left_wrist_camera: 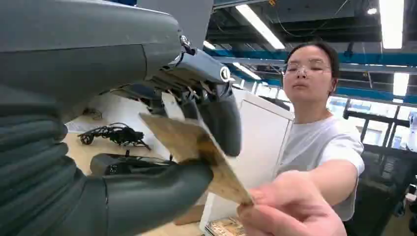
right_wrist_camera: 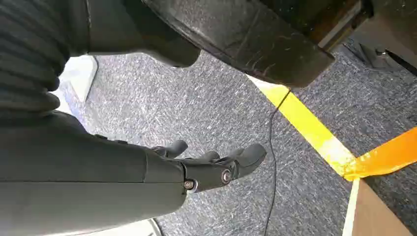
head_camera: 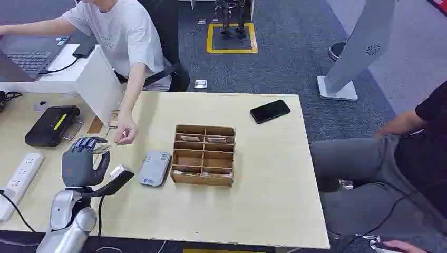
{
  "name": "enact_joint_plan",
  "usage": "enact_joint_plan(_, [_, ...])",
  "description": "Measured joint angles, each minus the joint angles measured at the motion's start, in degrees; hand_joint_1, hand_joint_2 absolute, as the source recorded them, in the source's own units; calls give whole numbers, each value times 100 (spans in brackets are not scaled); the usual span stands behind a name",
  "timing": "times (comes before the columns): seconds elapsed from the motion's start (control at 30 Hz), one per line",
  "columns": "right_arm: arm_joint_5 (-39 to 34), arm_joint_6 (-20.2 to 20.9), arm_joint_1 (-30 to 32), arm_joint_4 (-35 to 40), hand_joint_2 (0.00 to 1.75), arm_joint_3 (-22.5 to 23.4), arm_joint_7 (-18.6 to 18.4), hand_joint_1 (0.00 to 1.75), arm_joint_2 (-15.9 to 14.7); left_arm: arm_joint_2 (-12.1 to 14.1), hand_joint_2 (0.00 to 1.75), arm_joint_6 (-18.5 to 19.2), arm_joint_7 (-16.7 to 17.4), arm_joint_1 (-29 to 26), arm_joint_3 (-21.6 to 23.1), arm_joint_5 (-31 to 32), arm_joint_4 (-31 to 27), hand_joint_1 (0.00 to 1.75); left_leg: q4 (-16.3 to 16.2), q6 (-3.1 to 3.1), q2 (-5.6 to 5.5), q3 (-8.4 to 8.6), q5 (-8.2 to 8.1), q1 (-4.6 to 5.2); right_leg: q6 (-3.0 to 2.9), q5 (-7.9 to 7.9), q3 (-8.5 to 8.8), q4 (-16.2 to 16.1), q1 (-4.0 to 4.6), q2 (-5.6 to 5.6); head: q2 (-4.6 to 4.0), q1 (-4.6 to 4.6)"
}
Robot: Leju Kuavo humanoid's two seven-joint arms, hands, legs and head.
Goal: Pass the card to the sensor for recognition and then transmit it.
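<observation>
Card [left_wrist_camera: 196, 147] sits pinched between my left hand [left_wrist_camera: 162, 147]'s thumb and fingers, raised above the table [head_camera: 253, 174], and the person's hand [left_wrist_camera: 290, 211] has its far end. I judge this the hand-over: I'd hold steady and ease the pinch only once they pull. Sensor [head_camera: 155, 168] lies just beside the box [head_camera: 203, 155]. Right hand [right_wrist_camera: 211, 164] hangs empty, fingers loosely apart, over the carpet.

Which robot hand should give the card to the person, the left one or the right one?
The left. The left hand already pinches the card, and the person's hand is touching its far end. The right hand hangs over the carpet floor, holding nothing.
</observation>
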State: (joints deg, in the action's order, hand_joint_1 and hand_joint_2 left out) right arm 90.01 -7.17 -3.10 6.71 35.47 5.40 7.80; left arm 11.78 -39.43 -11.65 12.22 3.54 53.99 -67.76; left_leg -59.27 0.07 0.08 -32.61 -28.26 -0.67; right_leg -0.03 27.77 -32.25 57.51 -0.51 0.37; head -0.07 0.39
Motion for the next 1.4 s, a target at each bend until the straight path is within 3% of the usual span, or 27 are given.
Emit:
enact_joint_plan(0.5, [0,4,1,15,175,0,7,0,0,94,175,-2,15,19,164,-284,26,175,0,0,0,0,0,0,0,0,0,0,0,0,0,0])
enact_joint_plan(0.67, [0,-11,4,17,175,0,42,0,0,111,175,249,-567,16,203,-1454,24,175,0,0,0,0,0,0,0,0,0,0,0,0,0,0])
enact_joint_plan(0.8, [0,-33,6,17,175,0,48,0,0,107,175,516,-632,15,203,-1837,-2,175,0,0,0,0,0,0,0,0,0,0,0,0,0,0])
enact_joint_plan(0.97, [-9,-146,19,13,175,13,46,0,0,24,175,1848,-337,9,273,-2991,-225,175,0,0,0,0,0,0,0,0,0,0,0,-1,0,0])
enact_joint_plan(1.1, [0,-267,24,-15,175,50,46,0,7,-127,175,2470,7,1,382,-3852,-369,175,0,0,0,0,0,2,0,0,0,0,0,0,0,0])
enact_joint_plan(1.23, [0,-380,25,-48,175,83,46,0,15,-335,175,2702,179,-13,432,-4940,-378,175,-1,0,0,-1,0,1,0,0,-1,0,0,0,0,0])
enact_joint_plan(1.4, [0,-426,23,-83,175,138,20,0,15,-472,175,2292,470,41,549,-5316,-347,175,-1,0,0,0,0,1,0,0,-3,0,0,-1,0,0])
